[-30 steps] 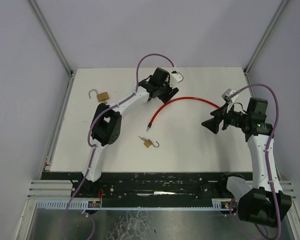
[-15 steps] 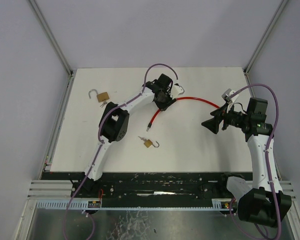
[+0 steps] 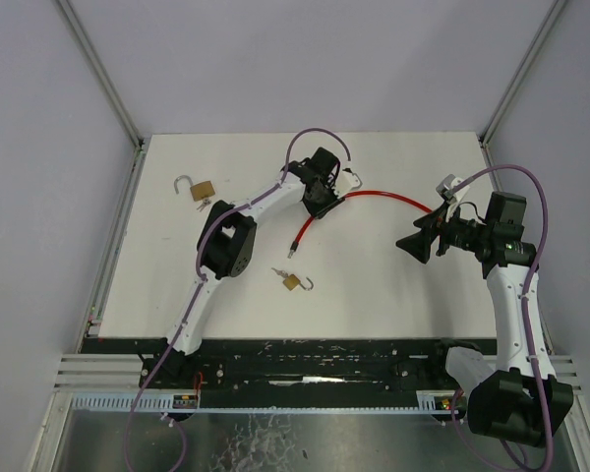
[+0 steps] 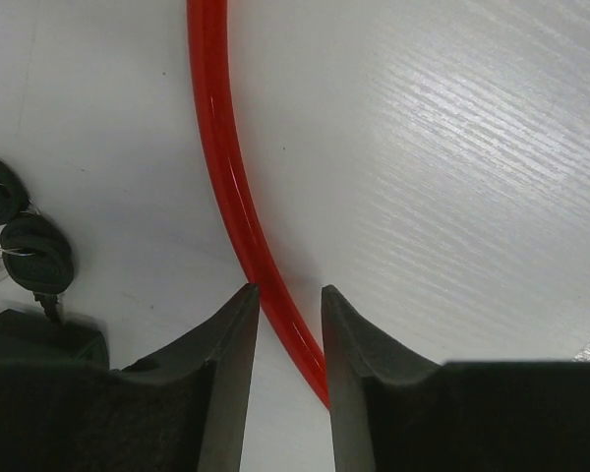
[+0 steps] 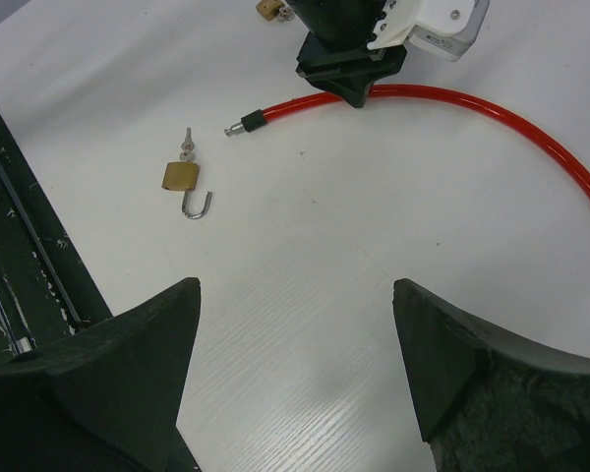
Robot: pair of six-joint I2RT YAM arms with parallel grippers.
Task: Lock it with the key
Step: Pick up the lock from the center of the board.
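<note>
Cable (image 4: pixel 224 167) runs straight through my left hand (image 4: pixel 287 295), the nearer arm; clamped or not, I can't tell.

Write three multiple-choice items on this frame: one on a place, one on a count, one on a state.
1. What does the left gripper straddle?
A. the red cable
B. a padlock
C. nothing

2. How many brass padlocks lie on the table?
A. one
B. two
C. four

3. The shackle of the near padlock is:
A. open
B. clicked shut
C. threaded through the cable

Key:
1. A: the left wrist view shows one finger on each side of the cable.
2. B: one lies at the far left, one near the middle.
3. A: one end of the hook stands free of the body.
</note>
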